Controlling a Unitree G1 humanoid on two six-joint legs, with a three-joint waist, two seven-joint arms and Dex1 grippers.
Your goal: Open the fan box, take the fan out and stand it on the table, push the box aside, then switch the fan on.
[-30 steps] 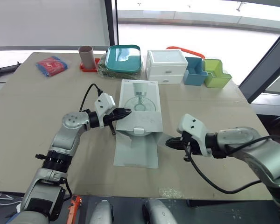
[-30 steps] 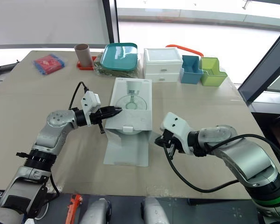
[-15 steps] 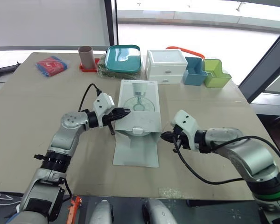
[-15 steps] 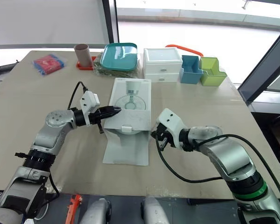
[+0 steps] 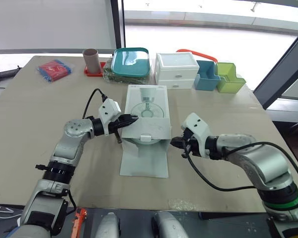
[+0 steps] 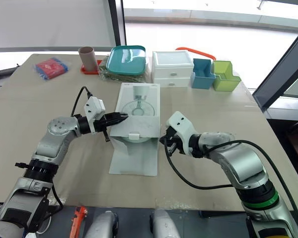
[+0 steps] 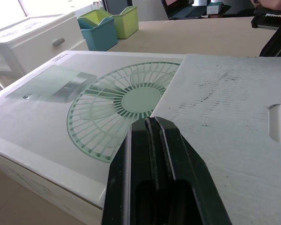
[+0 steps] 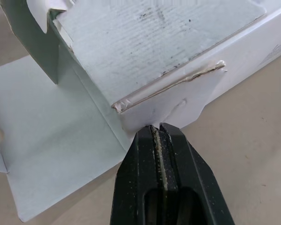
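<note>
The fan box [image 5: 149, 111] sits in the middle of the table [image 5: 39, 109], its long flap [image 5: 145, 158] folded out toward 6 o'clock. My left claw [image 5: 134, 119] is closed against the box's 9 o'clock edge, and my right claw [image 5: 174, 143] is closed at its 4 o'clock corner. It looks like light, bendy card that would slide easily, so I'd grip the stiffer side walls.

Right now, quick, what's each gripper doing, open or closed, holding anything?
Left gripper: closed, tips at the top flap of the box; grip cannot be told.
Right gripper: closed, tips against the side flap; grip cannot be told.
</note>
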